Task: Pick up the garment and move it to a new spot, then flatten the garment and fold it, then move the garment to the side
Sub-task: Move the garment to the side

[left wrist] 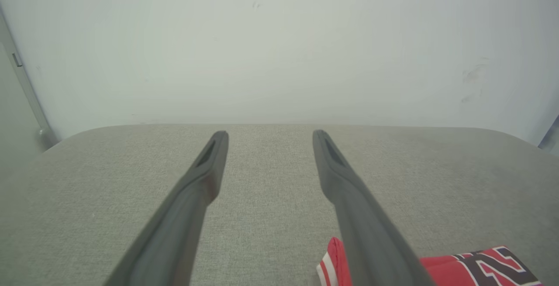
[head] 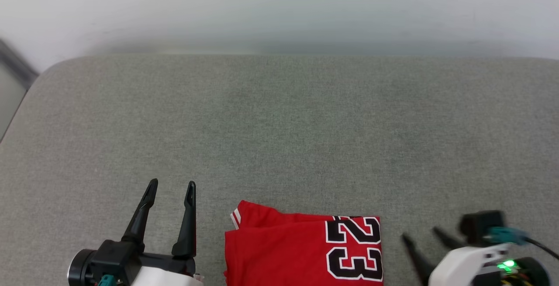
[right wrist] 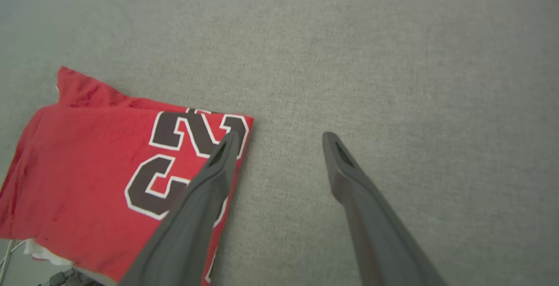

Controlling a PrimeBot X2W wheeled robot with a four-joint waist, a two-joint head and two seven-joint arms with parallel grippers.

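The folded garment [head: 288,251] lies between the grippers. The right gripper [head: 420,233] is just beside its numbered end, the left gripper [head: 171,184] a little farther off its striped end — both spread wide, holding nothing.

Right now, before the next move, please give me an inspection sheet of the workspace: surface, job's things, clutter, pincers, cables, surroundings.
Surface: grey fabric surface, flat, with rounded far corners.
Job's things: garment, red with the "23" print facing up, folded, lying at the near edge between the two pincers.
Clutter: nothing seen.
Pincers: left pincer open, holding nothing, left of the garment; right pincer open, holding nothing, at the garment's right side.
Cables: dark cable with a teal plug at the right wrist.
Surroundings: pale wall behind the surface.
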